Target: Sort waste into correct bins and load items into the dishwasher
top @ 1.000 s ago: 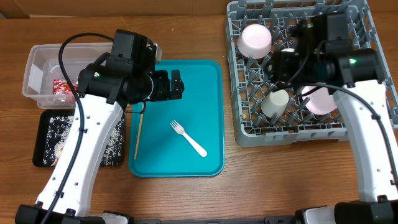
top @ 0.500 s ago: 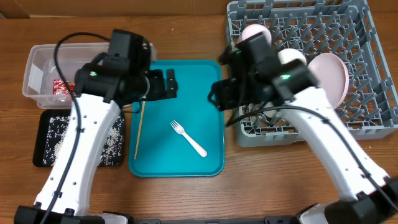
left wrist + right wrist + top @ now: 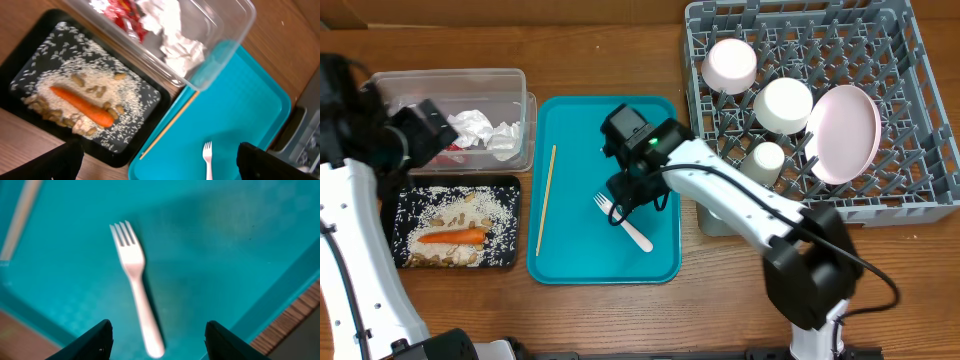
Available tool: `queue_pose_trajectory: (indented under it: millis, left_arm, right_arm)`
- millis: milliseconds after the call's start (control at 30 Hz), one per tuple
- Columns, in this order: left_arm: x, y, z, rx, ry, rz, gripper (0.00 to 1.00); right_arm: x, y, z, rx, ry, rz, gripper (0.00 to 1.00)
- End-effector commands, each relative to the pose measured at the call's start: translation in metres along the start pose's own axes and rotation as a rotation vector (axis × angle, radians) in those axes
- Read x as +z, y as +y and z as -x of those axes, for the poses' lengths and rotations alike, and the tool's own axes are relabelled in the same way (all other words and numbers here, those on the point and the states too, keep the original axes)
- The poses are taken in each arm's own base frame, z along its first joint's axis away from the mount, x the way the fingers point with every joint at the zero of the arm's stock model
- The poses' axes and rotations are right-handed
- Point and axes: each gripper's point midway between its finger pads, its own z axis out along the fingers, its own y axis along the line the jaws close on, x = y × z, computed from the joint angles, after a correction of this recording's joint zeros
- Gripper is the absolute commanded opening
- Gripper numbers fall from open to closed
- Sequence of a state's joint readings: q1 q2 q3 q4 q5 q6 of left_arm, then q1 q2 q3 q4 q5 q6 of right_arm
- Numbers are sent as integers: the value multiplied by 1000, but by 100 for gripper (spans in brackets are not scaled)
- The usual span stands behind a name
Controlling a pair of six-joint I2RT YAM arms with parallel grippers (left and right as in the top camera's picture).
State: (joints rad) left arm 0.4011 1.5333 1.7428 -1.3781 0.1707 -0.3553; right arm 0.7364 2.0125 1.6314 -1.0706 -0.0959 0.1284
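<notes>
White plastic fork lies flat on the teal tray, right of centre toward its front edge, under the empty, half-spread right claw; left claw gapes wide, empty. Fork likely light, stiff, slippery: pinch across mid-handle.

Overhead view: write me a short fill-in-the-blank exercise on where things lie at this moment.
1. The black tray holds rice and an orange ____.
2. The napkins sit in the clear ____.
3. The right gripper hangs open over the white ____.
4. The teal tray holds, near its left edge, a thin wooden ____.
Missing words: carrot; tub; fork; stick.
</notes>
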Motion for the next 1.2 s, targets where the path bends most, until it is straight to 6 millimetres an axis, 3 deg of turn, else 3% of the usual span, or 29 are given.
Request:
queue_pose_trajectory:
  millis: [0, 133, 433, 633, 1167]
  left_arm:
    - [-12, 0, 4, -15, -25, -40, 100]
    - [-12, 1, 4, -17, -25, -38, 100]
    - [-12, 0, 4, -13, -25, -38, 100]
    - [-12, 0, 4, -13, -25, -38, 100]
    - [-12, 0, 4, -13, -25, -38, 100]
  right_arm:
    - [22, -6, -3, -39, 35, -52, 62]
    - [42, -1, -11, -86, 83, -61, 62]
    - [48, 28, -18, -237, 89, -58, 62]
    - [48, 24, -13, -257, 62, -125, 63]
    - [50, 33, -5, -253, 24, -82, 62]
